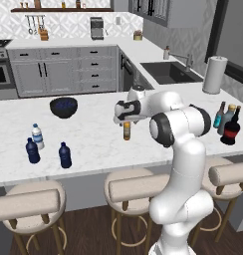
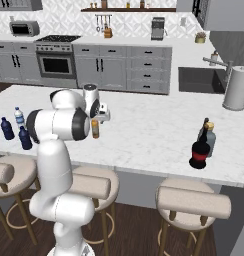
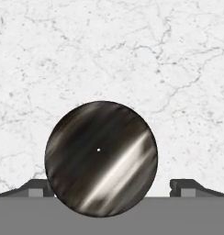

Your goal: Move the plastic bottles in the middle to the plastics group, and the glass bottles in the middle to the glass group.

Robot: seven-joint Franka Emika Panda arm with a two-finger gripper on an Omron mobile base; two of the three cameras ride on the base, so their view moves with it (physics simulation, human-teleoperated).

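Now the end effector (image 1: pixel 126 121) is hanging straight above the amber bottle (image 1: pixel 127 131), which is standing in the middle of the tabletop (image 1: pixel 93 139), its fingers (image 3: pixel 189 186) spread wide on both sides of the dark cap (image 3: pixel 101 158), probably for descending; the cap is hiding the bottle's body in the hand view

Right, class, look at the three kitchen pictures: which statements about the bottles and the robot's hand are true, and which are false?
1. The open hand hangs right over the amber bottle. True.
2. The amber bottle lies on its side. False: it stands upright.
3. Two navy bottles stand near the clear water bottle. True.
4. The red-label bottle stands alone mid-counter. False: it stands at the far right, next to the teal bottle.
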